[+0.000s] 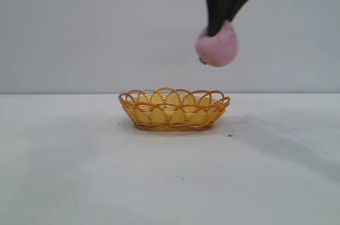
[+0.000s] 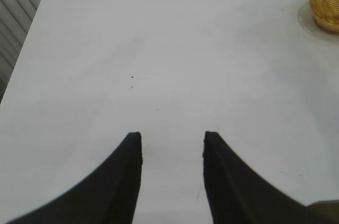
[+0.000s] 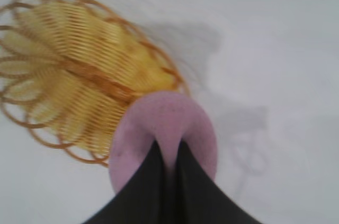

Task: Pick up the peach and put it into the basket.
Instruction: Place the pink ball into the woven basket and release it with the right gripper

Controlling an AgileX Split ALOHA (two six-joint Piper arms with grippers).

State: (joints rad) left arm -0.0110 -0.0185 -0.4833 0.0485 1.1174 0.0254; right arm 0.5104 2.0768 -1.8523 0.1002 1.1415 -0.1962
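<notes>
White tabletop [image 1: 64,182] fills the foreground, pale and bare-looking apart from a few dark specks [image 1: 229,135] near the middle. Just past that open stretch sits the basket [image 1: 174,109], yellow-orange wicker with its looped rim, flat on the table and holding nothing that shows. Up above it and off toward its right end hangs the peach [image 1: 217,44], dull pink, well clear of the rim and high in the air! The right gripper [image 1: 219,27] has it pinched from above, dark fingers [image 3: 145,181] closed down tight onto the fruit's top. From the right wrist camera the peach [image 3: 164,128] overlaps the near edge of the basket [image 3: 69,75], with its shadow on the table beside it. Over on the other side, the left gripper [image 2: 172,147] hangs over bare table, its two fingers spread apart with nothing between them, the basket [image 2: 326,4] only peeking in at a far corner. Behind everything, a plain grey wall [image 1: 79,28].
</notes>
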